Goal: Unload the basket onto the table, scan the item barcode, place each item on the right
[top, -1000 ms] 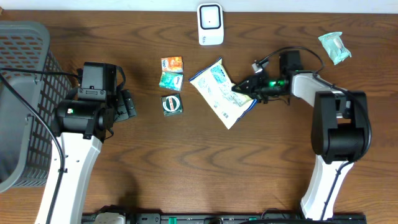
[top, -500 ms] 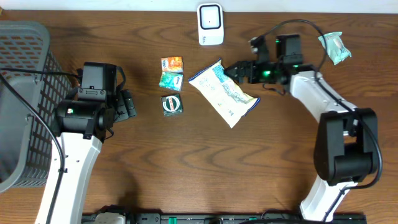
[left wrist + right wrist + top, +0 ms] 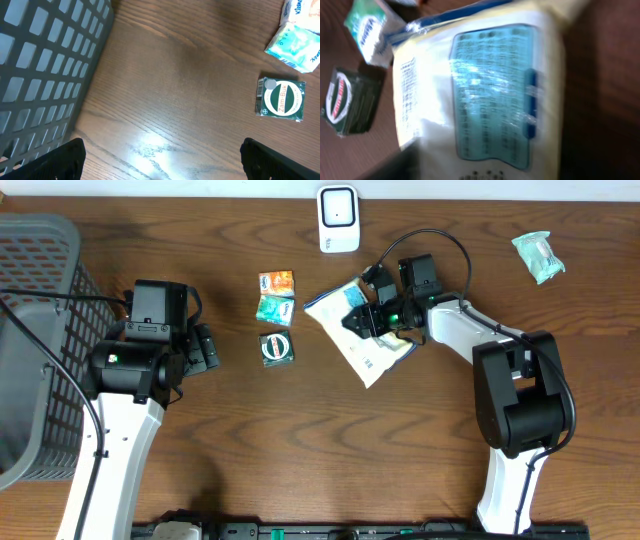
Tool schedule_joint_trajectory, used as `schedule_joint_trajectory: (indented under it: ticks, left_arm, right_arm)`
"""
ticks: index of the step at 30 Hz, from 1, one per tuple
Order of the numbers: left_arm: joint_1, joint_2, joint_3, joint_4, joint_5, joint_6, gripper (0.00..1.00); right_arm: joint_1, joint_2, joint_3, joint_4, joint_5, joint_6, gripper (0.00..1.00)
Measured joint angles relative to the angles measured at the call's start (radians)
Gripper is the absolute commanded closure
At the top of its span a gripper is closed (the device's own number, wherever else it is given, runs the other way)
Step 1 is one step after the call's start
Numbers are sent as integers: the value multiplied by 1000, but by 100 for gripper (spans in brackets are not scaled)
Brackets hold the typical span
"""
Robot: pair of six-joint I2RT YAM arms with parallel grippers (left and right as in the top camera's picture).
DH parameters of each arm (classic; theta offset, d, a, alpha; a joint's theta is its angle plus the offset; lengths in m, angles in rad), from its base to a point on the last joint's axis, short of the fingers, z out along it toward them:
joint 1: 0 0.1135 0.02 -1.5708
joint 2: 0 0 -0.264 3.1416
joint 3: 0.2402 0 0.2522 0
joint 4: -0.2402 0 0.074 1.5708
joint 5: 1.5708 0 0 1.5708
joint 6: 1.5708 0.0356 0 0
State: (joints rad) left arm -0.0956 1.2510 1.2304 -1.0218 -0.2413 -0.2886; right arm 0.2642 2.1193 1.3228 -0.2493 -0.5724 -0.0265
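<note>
Hovering over the white bag (image 3: 362,362) with the right gripper (image 3: 362,318), grip impossible to tell; parked by the basket (image 3: 45,270) with the left gripper (image 3: 206,348) wide open, empty.

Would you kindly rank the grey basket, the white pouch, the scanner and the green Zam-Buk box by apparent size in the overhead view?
Largest to smallest:
grey basket
white pouch
scanner
green Zam-Buk box

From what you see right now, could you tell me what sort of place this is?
Probably a mock shop checkout: a white box-shaped barcode scanner, a grey plastic mesh basket, and a white-and-blue plastic pouch on a brown wooden table.
</note>
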Motion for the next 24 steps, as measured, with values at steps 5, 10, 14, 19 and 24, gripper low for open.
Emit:
schedule_joint_trajectory:
  ticks: [5,10,14,19,24]
  left_arm:
    - [0,0,0,0,0,0,2]
    - [0,0,0,0,0,0,2]
    - [0,0,0,0,0,0,2]
    - [0,0,0,0,0,0,3]
    - [0,0,0,0,0,0,2]
  right_arm:
    - [-6,0,3,-13,-55,-3,99]
    - [-28,-7,4,-16,-147,35,99]
    - [-51,-34,1,35,-216,93,99]
    - [-76,-177,-5,169,-267,196,99]
    - [-70,-359,-3,375,-298,317,99]
